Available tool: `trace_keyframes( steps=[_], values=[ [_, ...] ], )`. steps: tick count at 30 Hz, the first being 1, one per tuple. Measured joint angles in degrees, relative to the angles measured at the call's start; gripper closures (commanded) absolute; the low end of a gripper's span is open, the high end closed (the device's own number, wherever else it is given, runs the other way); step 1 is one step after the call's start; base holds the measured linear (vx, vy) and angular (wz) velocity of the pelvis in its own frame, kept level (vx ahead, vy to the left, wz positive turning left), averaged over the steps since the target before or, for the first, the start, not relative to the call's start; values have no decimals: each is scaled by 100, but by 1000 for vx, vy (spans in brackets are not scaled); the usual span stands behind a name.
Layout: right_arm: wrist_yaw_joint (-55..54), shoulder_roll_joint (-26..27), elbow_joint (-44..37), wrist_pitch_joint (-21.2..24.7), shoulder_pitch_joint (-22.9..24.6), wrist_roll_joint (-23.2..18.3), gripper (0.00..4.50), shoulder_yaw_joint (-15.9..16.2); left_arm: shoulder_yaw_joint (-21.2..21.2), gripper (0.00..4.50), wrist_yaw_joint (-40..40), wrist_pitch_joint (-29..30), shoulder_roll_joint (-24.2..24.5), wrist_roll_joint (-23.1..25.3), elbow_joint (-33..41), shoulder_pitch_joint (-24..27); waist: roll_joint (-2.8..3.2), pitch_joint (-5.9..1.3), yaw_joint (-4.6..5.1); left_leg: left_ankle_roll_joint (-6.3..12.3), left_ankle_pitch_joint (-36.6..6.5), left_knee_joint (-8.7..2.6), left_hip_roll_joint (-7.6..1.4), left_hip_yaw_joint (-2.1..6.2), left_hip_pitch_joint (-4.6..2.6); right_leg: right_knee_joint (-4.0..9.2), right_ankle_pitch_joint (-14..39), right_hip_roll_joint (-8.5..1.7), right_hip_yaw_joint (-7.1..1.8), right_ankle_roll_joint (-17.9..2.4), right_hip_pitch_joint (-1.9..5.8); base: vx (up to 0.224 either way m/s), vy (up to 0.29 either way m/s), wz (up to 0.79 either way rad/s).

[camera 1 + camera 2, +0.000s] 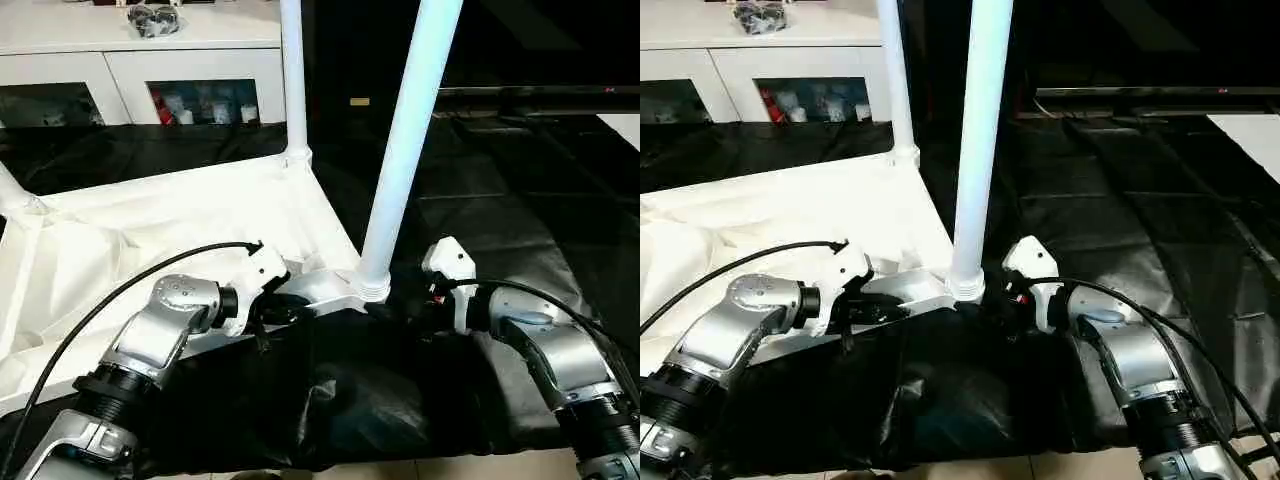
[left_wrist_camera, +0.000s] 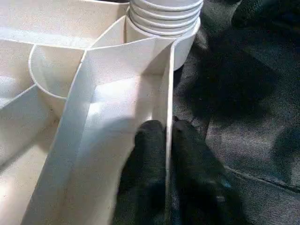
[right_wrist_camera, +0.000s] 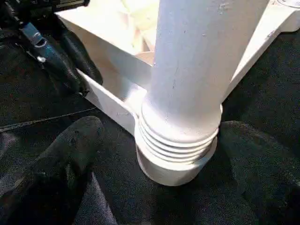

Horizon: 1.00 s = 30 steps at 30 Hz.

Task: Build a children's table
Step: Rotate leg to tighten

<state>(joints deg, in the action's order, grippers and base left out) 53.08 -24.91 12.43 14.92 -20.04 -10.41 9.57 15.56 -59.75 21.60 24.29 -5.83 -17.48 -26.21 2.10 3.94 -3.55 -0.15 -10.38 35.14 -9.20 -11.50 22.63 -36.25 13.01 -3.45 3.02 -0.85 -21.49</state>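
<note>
Tabletop (image 1: 180,215) lies underside up. Left gripper (image 2: 168,140) pinches its near rim wall, steadying it. Right gripper (image 3: 154,154), wide open, straddles the near-corner leg (image 1: 405,140), likely for screwing in.

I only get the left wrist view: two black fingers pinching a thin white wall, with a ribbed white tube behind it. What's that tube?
Observer: A long table leg, standing upright in the near corner socket of the upturned tabletop.
Operator: Is it the only leg in place?
Observer: No, a second leg stands at the far corner.
Operator: And the other arm?
Observer: The right gripper is open, with one finger on each side of the near leg's base.
</note>
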Motion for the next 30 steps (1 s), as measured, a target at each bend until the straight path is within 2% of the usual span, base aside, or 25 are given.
trace_keyframes(
  steps=[1,6,12,17,18,24,28,30],
  values=[
    [2,2,0,0,-3,-1,0,0,2,437,-14,-10,15,0,0,0,0,0,0,0,0,0,0,0,0,0,0,0,0,0,0,0,0,0],
    [-33,87,164,-21,-102,24,0,12,60,437,-26,-91,72,69,19,2,0,-3,14,0,0,0,0,0,-2,0,0,0,0,0,1,0,0,0],
    [-278,239,637,-193,-498,353,0,182,68,437,9,-121,76,103,107,52,1,-5,15,-1,0,0,0,0,-1,1,-1,0,0,-2,2,0,0,0],
    [-262,385,923,-270,-551,418,0,242,59,437,40,-81,37,100,151,72,0,-5,10,0,-1,0,0,0,1,2,-1,0,0,-2,0,0,0,0],
    [-261,401,1013,-295,-600,430,19,275,54,446,55,-83,21,99,151,79,0,-5,9,0,-1,0,0,0,1,2,-1,0,0,-2,0,0,0,0],
    [-278,534,1380,-536,-906,535,58,307,48,450,56,-133,-5,96,157,106,-3,-6,2,0,-1,4,0,0,2,2,-2,-1,0,-3,1,0,0,0],
    [-277,572,1514,-575,-918,553,92,306,47,450,54,-137,0,95,205,134,-3,-6,-2,2,-1,4,0,0,6,3,-2,-1,0,-3,-2,0,0,0],
    [-270,574,1526,-593,-919,553,92,306,47,450,55,-136,0,96,206,136,-3,-6,0,2,-1,4,0,0,7,2,-2,0,0,-3,-3,0,0,0]
  ],
)
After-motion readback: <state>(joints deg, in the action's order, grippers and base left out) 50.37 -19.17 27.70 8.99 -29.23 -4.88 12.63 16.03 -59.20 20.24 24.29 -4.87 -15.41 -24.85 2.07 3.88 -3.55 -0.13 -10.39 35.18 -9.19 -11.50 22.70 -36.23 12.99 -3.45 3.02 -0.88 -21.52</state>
